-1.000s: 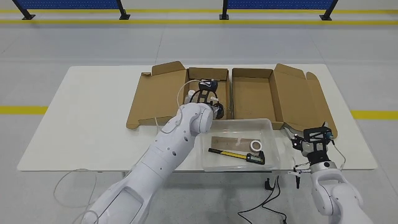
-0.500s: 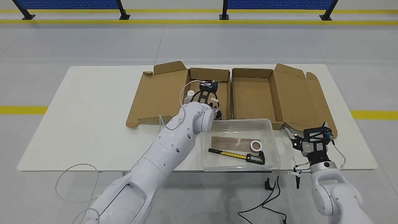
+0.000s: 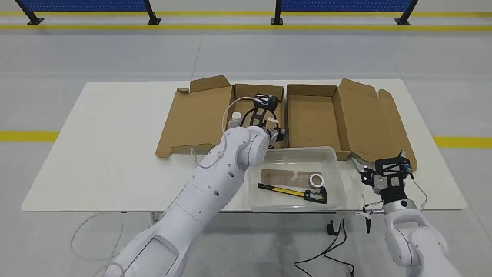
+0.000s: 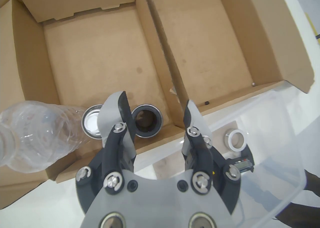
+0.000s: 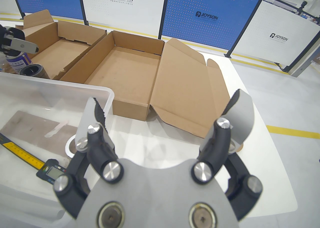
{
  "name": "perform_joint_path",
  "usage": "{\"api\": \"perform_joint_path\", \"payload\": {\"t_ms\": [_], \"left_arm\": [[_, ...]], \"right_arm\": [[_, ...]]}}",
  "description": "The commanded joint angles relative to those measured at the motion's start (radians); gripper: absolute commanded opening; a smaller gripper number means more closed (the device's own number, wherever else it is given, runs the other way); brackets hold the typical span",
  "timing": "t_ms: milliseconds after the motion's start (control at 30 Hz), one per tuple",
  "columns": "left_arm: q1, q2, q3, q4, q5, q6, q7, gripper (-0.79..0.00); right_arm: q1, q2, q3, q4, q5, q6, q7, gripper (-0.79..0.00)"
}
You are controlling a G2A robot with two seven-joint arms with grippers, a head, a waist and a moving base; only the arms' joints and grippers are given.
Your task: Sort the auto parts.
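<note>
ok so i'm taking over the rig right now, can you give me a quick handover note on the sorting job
Left gripper: open, holding nothing, over the corner of the left cardboard box nearest the clear bin, above the dark bearing ring.
Right gripper: open, holding nothing, near the table's right edge beside the right cardboard box.
Done: bearing ring, labelled can and clear bottle lie in the left box.
Left: white ring and caliper lie in the bin, probably next to sort.
</note>
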Motion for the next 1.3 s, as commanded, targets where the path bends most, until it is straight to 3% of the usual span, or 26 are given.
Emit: {"api": "perform_joint_path", "payload": {"t_ms": [0,100,400,667,800,900,967,1267], "left_arm": [[0.038,0.010,-0.016,-0.073,0.013,-0.019,-0.002,0.000],[0.094,0.024,-0.045,-0.182,0.017,-0.058,-0.010,0.000],[0.298,0.066,-0.165,-0.475,0.012,-0.181,0.121,0.000],[0.456,0.106,-0.309,-0.672,0.067,-0.269,0.190,0.000],[0.532,0.126,-0.382,-0.726,0.151,-0.325,0.281,0.000],[0.578,0.134,-0.447,-0.733,0.132,-0.314,0.317,0.000],[0.607,0.144,-0.480,-0.743,0.230,-0.325,0.369,0.000],[0.780,0.170,-0.537,-0.784,0.460,-0.331,0.546,0.000]], "right_arm": [[0.000,0.000,0.000,0.000,0.000,0.000,0.000,0.000],[0.000,0.000,0.000,0.000,0.000,0.000,0.000,0.000],[0.000,0.000,0.000,0.000,0.000,0.000,0.000,0.000],[0.000,0.000,0.000,0.000,0.000,0.000,0.000,0.000],[0.000,0.000,0.000,0.000,0.000,0.000,0.000,0.000],[0.000,0.000,0.000,0.000,0.000,0.000,0.000,0.000],[0.000,0.000,0.000,0.000,0.000,0.000,0.000,0.000],[0.000,0.000,0.000,0.000,0.000,0.000,0.000,0.000]]}}
